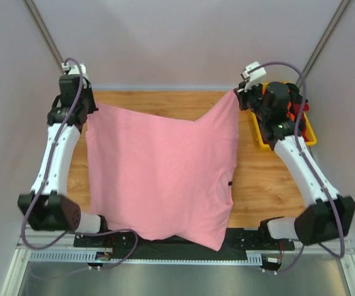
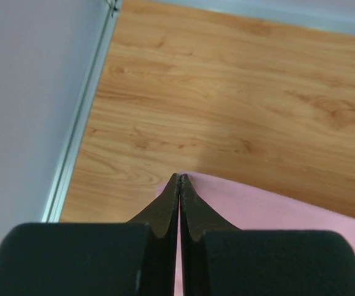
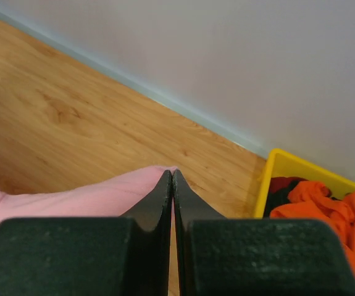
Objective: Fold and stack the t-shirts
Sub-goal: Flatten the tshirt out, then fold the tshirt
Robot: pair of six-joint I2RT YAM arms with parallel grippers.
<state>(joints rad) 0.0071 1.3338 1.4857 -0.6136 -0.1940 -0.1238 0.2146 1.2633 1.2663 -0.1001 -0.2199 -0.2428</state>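
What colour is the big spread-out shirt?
Plain light pink cloth t-shirt; the top external view shows it best.

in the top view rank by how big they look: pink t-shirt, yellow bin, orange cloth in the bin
1. pink t-shirt
2. yellow bin, partly behind the right arm
3. orange cloth, only a scrap shows

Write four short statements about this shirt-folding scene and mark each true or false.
1. The left pincer and the right pincer are both shut on the pink t-shirt. True.
2. The pink t-shirt is folded into a small square. False: it is spread wide, held at its two far corners.
3. The yellow bin stands on the right arm's side of the table. True.
4. The yellow bin is empty. False: an orange t-shirt lies in it.
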